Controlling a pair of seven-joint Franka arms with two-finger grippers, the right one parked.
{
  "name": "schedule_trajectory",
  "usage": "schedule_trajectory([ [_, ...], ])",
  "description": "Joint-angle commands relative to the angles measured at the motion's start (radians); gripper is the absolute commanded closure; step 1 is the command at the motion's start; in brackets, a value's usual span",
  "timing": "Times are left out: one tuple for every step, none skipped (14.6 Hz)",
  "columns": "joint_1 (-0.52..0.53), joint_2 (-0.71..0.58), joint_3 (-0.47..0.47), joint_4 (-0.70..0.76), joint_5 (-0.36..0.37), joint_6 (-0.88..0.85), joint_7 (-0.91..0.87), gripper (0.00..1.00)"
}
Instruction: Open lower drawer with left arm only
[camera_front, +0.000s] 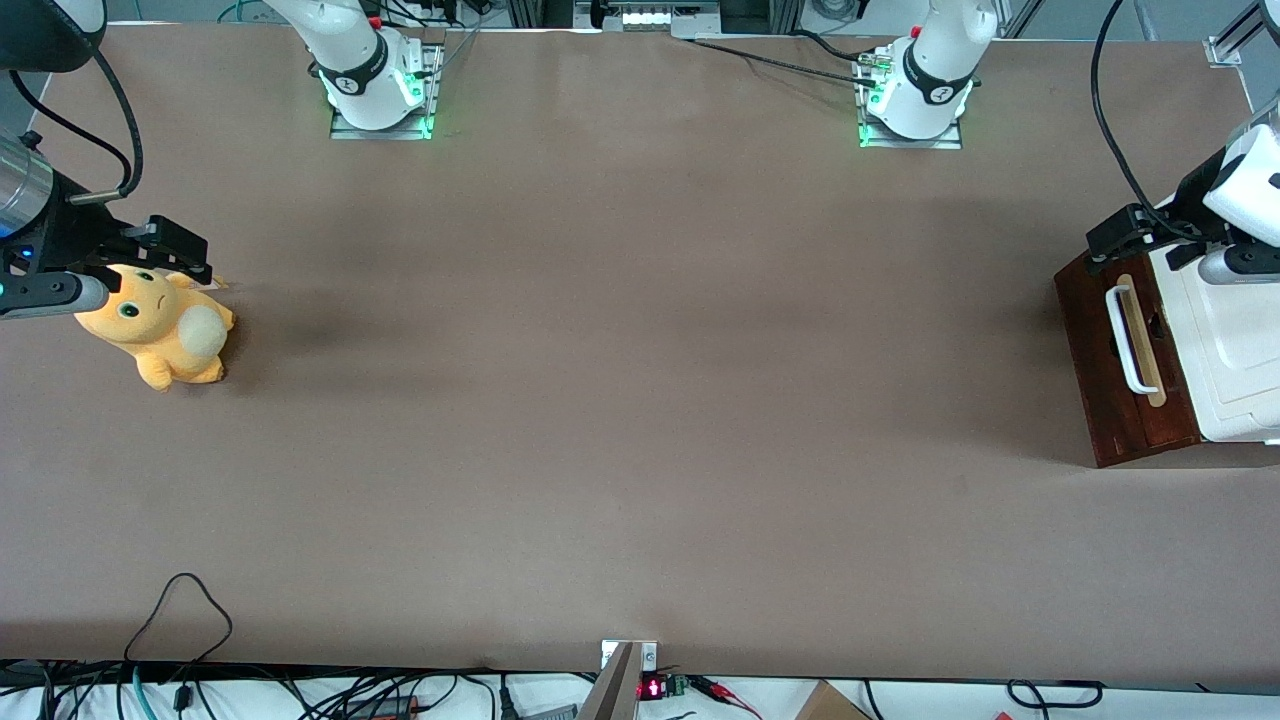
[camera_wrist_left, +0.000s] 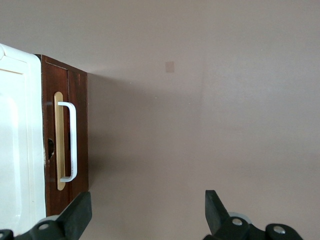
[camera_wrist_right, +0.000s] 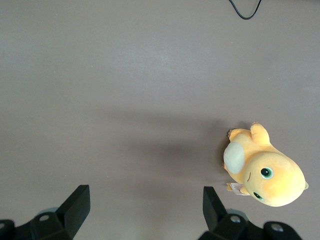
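A dark red-brown lower drawer with a white handle on a pale strip, a black claw wide apart above it, plain brown worktop, orange-yellow plush toy.

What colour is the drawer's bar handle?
White, on the dark red-brown lower drawer; clearest in left wrist view. Open gripper above.

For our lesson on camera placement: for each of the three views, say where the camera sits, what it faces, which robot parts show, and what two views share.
Front view: high above the table's edge, looking down; both arm bases show, and the left arm over the cabinet.
Left wrist view: on the left arm, facing down at the drawer; the open hand shows.
Right wrist view: on the parked arm, above the plush toy.
Shared: front and left wrist views both show the drawer's handle.
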Motion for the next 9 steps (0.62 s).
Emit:
schedule_trajectory([
  [-0.007,0.005,0.006,0.033,-0.023,-0.05,0.016,0.0],
  [-0.008,0.003,0.006,0.033,-0.023,-0.061,0.018,0.0],
  [-0.008,0.005,0.006,0.034,-0.023,-0.061,0.015,0.0],
  [-0.008,0.005,0.006,0.05,-0.02,-0.061,0.009,0.0],
  [-0.009,0.011,0.006,0.065,-0.014,-0.064,0.009,0.0],
  [-0.009,0.012,0.006,0.067,-0.011,-0.064,0.015,0.0],
  [-0.009,0.014,0.006,0.067,-0.009,-0.064,0.018,0.0],
  [-0.009,0.015,0.004,0.067,-0.008,-0.064,0.018,0.0],
  [-0.009,0.014,0.006,0.064,-0.011,-0.067,0.019,0.0],
])
